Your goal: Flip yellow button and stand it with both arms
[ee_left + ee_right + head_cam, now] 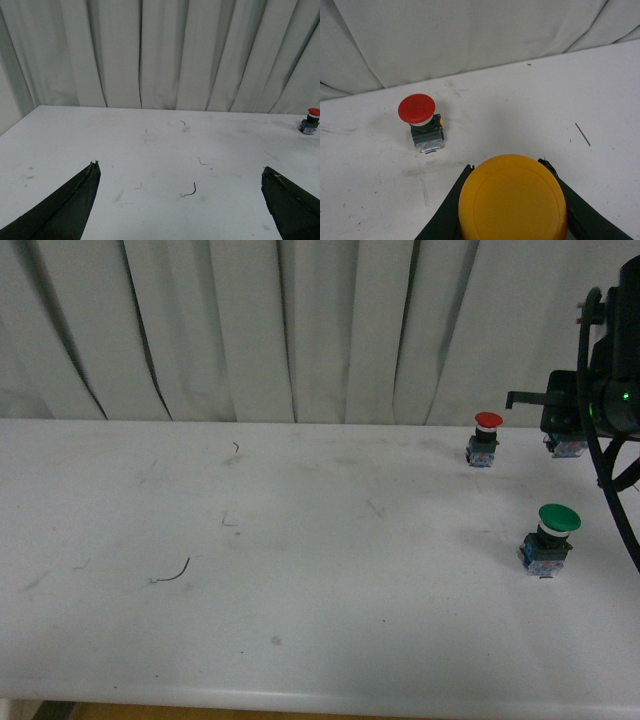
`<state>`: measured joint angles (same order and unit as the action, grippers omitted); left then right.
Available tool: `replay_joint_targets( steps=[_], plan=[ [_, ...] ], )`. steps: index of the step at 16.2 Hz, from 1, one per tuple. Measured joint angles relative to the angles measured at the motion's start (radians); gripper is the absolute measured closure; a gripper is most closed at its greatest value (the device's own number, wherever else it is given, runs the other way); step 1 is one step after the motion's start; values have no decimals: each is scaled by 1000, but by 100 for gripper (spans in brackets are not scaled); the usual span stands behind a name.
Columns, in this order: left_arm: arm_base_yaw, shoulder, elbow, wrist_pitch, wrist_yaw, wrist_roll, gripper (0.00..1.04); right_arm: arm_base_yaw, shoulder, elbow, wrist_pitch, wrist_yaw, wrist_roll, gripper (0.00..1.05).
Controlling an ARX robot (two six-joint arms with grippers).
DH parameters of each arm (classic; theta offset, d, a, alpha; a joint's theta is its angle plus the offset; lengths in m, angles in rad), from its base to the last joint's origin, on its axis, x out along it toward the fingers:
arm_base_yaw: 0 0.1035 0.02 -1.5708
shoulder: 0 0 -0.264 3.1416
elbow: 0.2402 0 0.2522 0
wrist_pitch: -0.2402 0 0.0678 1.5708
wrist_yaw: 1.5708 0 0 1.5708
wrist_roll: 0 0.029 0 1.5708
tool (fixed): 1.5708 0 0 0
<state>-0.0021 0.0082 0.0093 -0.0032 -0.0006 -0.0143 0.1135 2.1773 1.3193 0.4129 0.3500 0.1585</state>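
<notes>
In the right wrist view the yellow button [512, 197] fills the lower middle, its round yellow-orange cap facing the camera. My right gripper [505, 165] is shut on it, with a black finger [447, 212] on each side of the cap. In the front view the right gripper [565, 425] is at the far right, near the table's back edge. Only the button's blue-white base [568, 447] shows below it. My left gripper [179, 167] is open and empty above the table. The left arm does not show in the front view.
A red-capped switch [487, 422] stands just left of the right gripper; it also shows in the right wrist view [416, 108] and the left wrist view [312, 112]. A green-capped switch [558, 517] stands nearer the front. A thin wire scrap [175, 573] lies on the white table [320, 540]. Curtains hang behind.
</notes>
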Motion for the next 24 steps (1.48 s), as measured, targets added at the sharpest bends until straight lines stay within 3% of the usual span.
replay_joint_targets(
  steps=[6,24],
  plan=[
    [0,0,0,0,0,0,7,72,158,150,-138,5,134,71],
    [0,0,0,0,0,0,7,24,259,246,-194,-28,121,71]
  ],
)
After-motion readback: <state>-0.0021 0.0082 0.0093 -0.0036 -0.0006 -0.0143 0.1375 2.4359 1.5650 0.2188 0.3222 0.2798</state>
